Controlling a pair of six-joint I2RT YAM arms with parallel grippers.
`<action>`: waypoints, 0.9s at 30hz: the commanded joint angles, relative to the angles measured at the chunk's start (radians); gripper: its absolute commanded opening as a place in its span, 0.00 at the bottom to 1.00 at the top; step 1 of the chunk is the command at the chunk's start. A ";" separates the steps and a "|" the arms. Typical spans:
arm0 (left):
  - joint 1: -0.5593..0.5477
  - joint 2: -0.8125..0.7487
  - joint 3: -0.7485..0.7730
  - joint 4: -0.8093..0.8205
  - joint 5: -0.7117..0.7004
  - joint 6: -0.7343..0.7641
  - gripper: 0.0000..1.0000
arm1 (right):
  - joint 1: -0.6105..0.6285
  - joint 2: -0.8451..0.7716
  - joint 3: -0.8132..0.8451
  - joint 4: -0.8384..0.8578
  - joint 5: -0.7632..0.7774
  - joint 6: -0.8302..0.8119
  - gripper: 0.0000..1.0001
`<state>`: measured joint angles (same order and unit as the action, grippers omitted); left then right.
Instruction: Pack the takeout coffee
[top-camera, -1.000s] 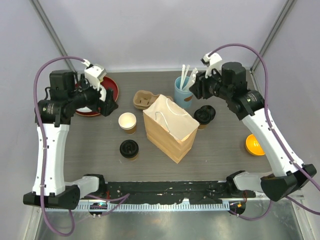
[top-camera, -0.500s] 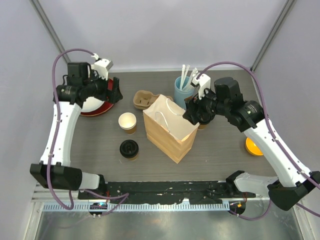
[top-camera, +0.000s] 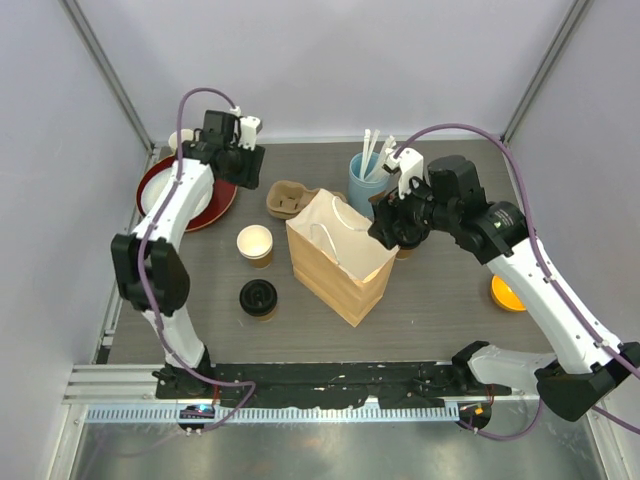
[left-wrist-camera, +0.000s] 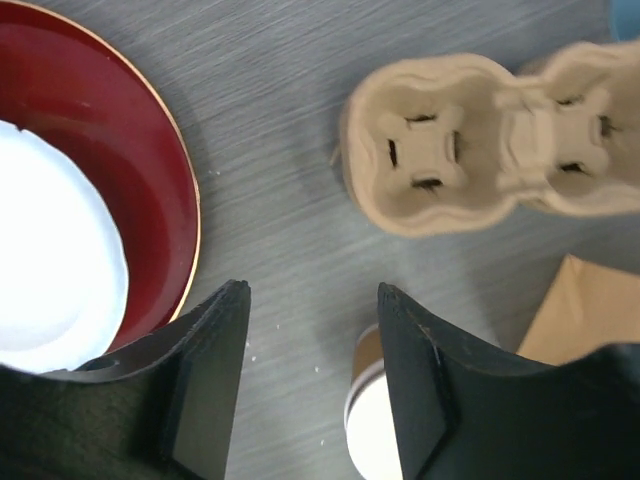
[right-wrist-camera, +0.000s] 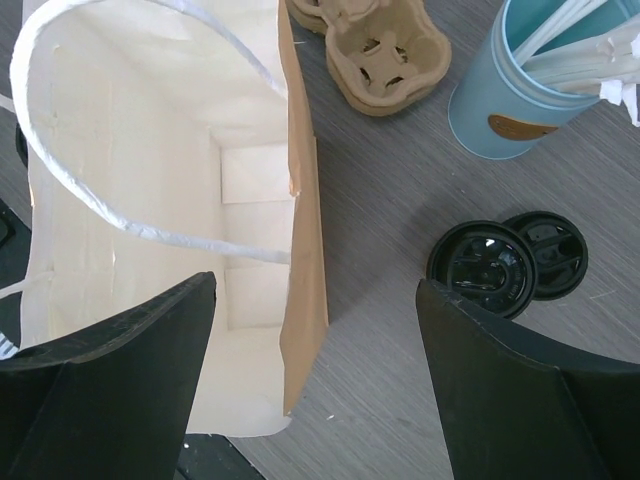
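One takeout coffee (top-camera: 259, 298), a tan cup with a black sip lid, stands left of the open brown paper bag (top-camera: 340, 262). In the right wrist view a second black lid (right-wrist-camera: 488, 268) sits right of the bag (right-wrist-camera: 130, 260), with a smaller black lid (right-wrist-camera: 548, 254) beside it; any cup beneath is hidden. My right gripper (top-camera: 392, 228) (right-wrist-camera: 315, 290) is open and empty, straddling the bag's right wall from above. My left gripper (top-camera: 245, 165) (left-wrist-camera: 312, 290) is open and empty at the far side, above the table between the red plate and the cup carrier.
A pulp cup carrier (top-camera: 290, 198) (left-wrist-camera: 480, 150) lies behind the bag. A lidless tan cup (top-camera: 255, 243) (left-wrist-camera: 375, 425) stands left of the bag. A red plate (top-camera: 215, 195) (left-wrist-camera: 150, 190) is far left. A blue cup of stirrers (top-camera: 362, 182) (right-wrist-camera: 520, 100) is far centre. A yellow-orange bowl (top-camera: 508, 292) lies right.
My left arm has swung from over the red plate toward the far middle, next to the carrier. My right gripper came down and toward the near side, over the bag's right edge and has held there.
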<state>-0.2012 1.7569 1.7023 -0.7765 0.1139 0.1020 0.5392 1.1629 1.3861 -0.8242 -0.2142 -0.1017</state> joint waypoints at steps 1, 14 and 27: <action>0.003 0.154 0.112 0.052 -0.044 -0.094 0.56 | 0.002 -0.008 0.041 0.028 0.048 0.025 0.86; -0.032 0.391 0.276 0.045 0.001 -0.249 0.53 | 0.004 -0.042 -0.007 0.020 0.078 0.002 0.86; -0.047 0.455 0.330 0.003 -0.006 -0.243 0.37 | 0.002 -0.025 -0.010 0.011 0.087 -0.027 0.86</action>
<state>-0.2424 2.2303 1.9949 -0.7742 0.1303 -0.1474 0.5392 1.1454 1.3651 -0.8322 -0.1364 -0.1112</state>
